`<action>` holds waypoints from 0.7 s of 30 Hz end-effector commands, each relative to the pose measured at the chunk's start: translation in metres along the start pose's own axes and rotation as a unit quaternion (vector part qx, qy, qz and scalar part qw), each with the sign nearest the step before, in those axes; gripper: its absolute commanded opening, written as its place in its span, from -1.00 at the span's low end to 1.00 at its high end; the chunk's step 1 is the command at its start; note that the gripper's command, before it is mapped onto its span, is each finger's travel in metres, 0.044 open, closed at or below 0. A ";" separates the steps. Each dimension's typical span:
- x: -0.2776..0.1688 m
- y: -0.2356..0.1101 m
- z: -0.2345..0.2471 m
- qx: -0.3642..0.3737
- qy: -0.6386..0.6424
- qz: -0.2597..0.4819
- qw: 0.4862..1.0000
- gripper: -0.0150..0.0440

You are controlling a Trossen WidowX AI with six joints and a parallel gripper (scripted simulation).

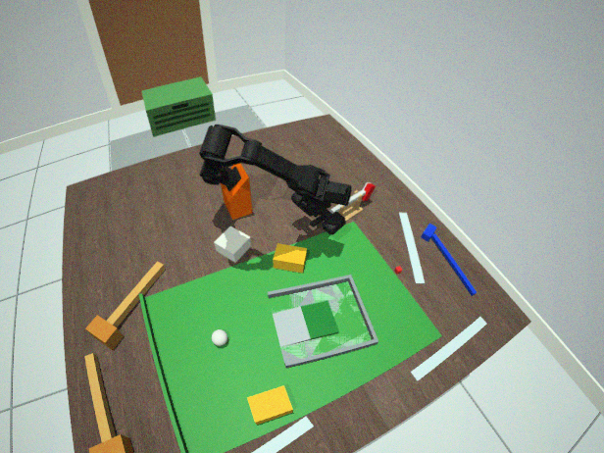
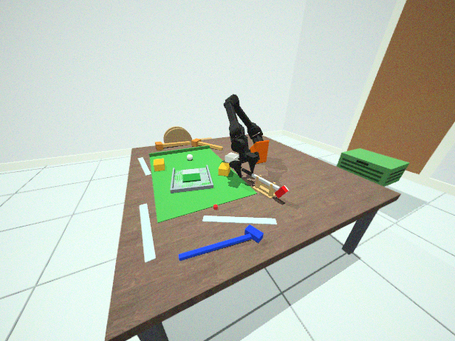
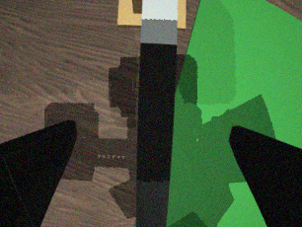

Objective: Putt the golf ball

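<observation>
The red putter has a red head [image 1: 369, 191] [image 2: 281, 191], a white shaft and a black handle [image 3: 157, 109]. It rests on a light wooden stand [image 1: 352, 213] [image 2: 263, 190] [image 3: 129, 21]. My gripper [image 1: 325, 224] [image 2: 246, 174] [image 3: 155, 131] is open, above the handle end. In the wrist view the handle runs between the spread fingers, untouched; its height relative to the fingertips is unclear. The white golf ball [image 1: 220, 337] [image 2: 190, 157] lies on the green mat [image 1: 196, 392] [image 2: 166, 210]. The pale ramp [image 1: 290, 326] leads up to the dark green raised green [image 1: 320, 320] [image 2: 191, 178].
A grey border [image 1: 364, 314] [image 2: 192, 190] surrounds the green. Yellow blocks [image 1: 289, 258] [image 2: 159, 164] sit on the mat. A white block [image 1: 232, 243] and orange block [image 1: 237, 196] stand near the arm. A blue mallet [image 1: 453, 264] [image 2: 218, 246] and pale strips [image 1: 412, 247] [image 2: 239, 220] lie beyond the mat.
</observation>
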State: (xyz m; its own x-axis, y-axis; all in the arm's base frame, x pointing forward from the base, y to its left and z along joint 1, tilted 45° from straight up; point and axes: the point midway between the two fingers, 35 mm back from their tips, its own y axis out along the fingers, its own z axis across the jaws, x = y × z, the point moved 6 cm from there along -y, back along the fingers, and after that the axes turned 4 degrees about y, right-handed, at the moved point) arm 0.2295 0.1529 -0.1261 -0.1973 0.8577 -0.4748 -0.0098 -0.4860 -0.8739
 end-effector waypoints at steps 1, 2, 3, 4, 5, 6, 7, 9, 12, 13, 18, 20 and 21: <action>-0.003 0.010 0.002 0.003 -0.002 0.005 1.000 1.00; -0.004 0.011 0.002 0.003 -0.002 0.005 1.000 1.00; -0.004 0.012 0.002 0.003 -0.002 0.005 1.000 1.00; -0.004 0.012 0.002 0.003 -0.002 0.005 1.000 1.00; -0.004 0.012 0.002 0.003 -0.002 0.005 1.000 1.00; -0.004 0.012 0.002 0.003 -0.002 0.005 1.000 1.00; -0.004 0.012 0.002 0.003 -0.002 0.005 1.000 1.00; -0.003 0.008 0.001 0.002 0.000 0.001 1.000 0.82; -0.003 0.008 0.001 0.002 0.000 0.001 1.000 0.56; -0.003 0.008 0.001 0.002 0.000 0.001 1.000 0.47; -0.003 0.008 0.001 0.002 0.000 0.001 1.000 0.02; -0.003 0.008 0.001 0.002 0.000 0.001 1.000 -0.16; -0.003 0.008 0.001 0.002 0.000 0.001 1.000 -0.25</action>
State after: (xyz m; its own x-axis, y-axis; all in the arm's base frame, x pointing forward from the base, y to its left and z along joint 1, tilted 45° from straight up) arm 0.2289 0.1462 -0.1323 -0.1981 0.8562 -0.4772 -0.0132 -0.4891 -0.8721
